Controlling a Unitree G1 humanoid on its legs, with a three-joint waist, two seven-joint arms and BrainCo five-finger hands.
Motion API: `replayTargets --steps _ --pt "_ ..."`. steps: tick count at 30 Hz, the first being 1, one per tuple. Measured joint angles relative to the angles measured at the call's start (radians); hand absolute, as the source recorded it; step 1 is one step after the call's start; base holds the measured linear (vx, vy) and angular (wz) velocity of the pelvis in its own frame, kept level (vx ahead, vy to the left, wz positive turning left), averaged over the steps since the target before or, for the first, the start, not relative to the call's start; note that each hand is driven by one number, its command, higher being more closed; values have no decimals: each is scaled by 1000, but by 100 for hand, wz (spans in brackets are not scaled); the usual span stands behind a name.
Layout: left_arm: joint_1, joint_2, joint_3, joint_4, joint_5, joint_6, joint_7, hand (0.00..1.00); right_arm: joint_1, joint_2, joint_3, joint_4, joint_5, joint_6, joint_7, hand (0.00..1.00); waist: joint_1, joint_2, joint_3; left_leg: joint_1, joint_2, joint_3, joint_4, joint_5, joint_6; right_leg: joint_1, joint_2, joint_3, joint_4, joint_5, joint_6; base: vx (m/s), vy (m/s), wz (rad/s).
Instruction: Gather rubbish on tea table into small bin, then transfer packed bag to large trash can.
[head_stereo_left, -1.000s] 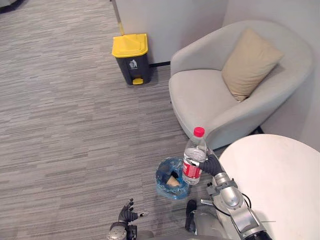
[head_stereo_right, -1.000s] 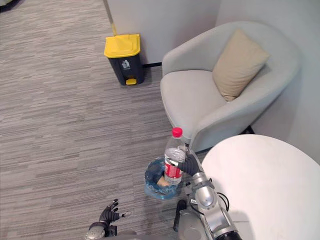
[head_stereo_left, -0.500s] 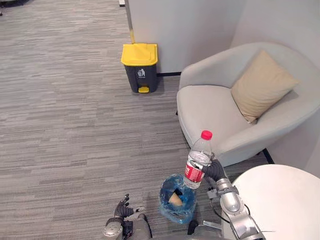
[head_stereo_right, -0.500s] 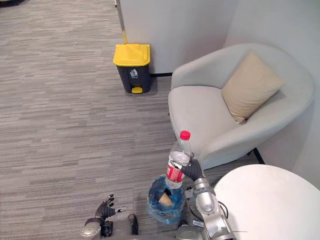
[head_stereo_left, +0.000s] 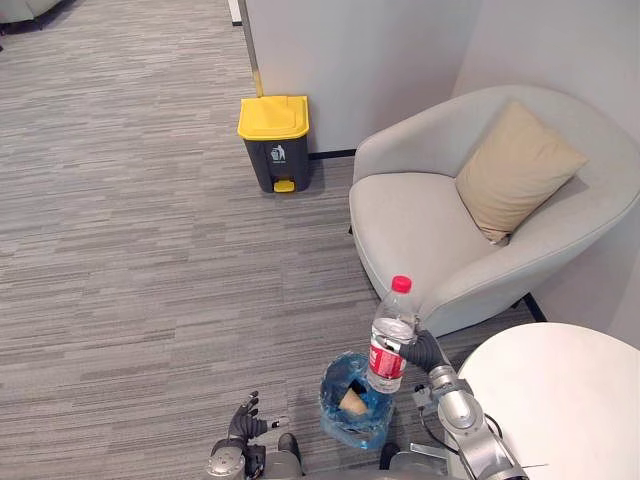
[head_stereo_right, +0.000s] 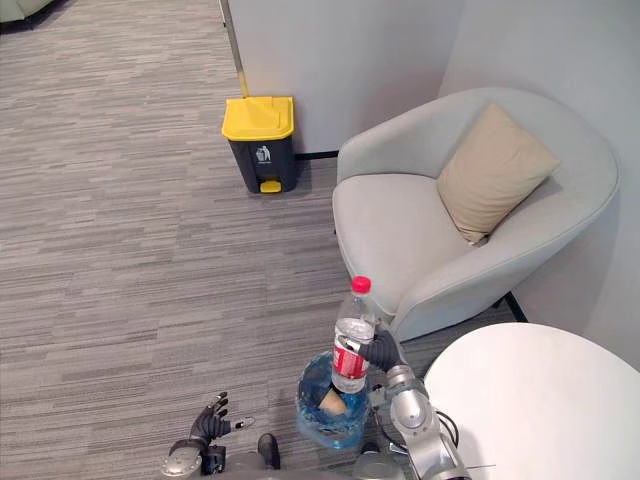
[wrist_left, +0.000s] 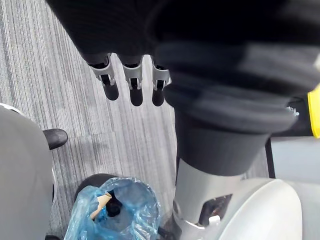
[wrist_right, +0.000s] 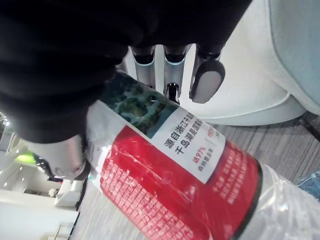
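Firmly curled, right hand grips bottle over bin.

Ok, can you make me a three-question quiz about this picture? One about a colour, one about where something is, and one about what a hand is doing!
1. What colour is the lid of the large trash can?
A green
B yellow
C red

2. Where is the water bottle?
A inside the large trash can
B in the left hand
C in the right hand, up over the small bin

3. How are the right hand's fingers?
A curled round the water bottle
B straight and empty
C pressed flat on the small bin

Answers:
1 B: the lid is bright yellow on a dark body.
2 C: the right hand holds the water bottle upright over the small bin, and the left hand hangs low, open and empty.
3 A: the right wrist view shows the fingers wrapped on the label.
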Motion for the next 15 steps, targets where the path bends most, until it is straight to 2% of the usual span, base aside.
replayTargets --steps 3,5,7,9,10,15 --pt "-57 2 0 -13 -12 -10 2 0 -163 -13 72 53 -2 -3 -1 100 5 23 88 -145 27 -23 170 -67 10 -112 -8 -1 118 -33 0 -221 51 8" --pt "-97 10 0 -15 -35 -18 5 0 -242 -23 104 82 -15 -2 -4 100 11 24 127 -243 25 -36 235 -84 24 -213 -32 -11 211 -65 3 -265 81 29" --pt "-125 20 0 -35 -51 -20 11 0 -287 -40 129 90 -26 -2 -4 100 31 25 163 -301 25 -45 267 -85 25 -270 -45 -15 248 -78 5 -156 46 23" --pt "-144 33 0 -40 -55 -23 22 0 -339 -37 152 137 -38 -1 -7 100 40 25 170 -375 25 -59 307 -86 28 -331 -51 -23 283 -83 5 -121 42 18" --pt "-157 39 0 -40 -63 -24 25 0 -365 -39 161 160 -42 -1 -7 100 54 25 170 -411 25 -63 327 -88 31 -364 -53 -22 298 -83 4 -74 49 10" --pt "-245 50 0 -31 -78 -33 37 0 -537 -57 168 278 -115 2 -41 100 62 27 186 -608 21 -88 420 -97 49 -542 -84 -39 392 -83 0 -44 49 18"
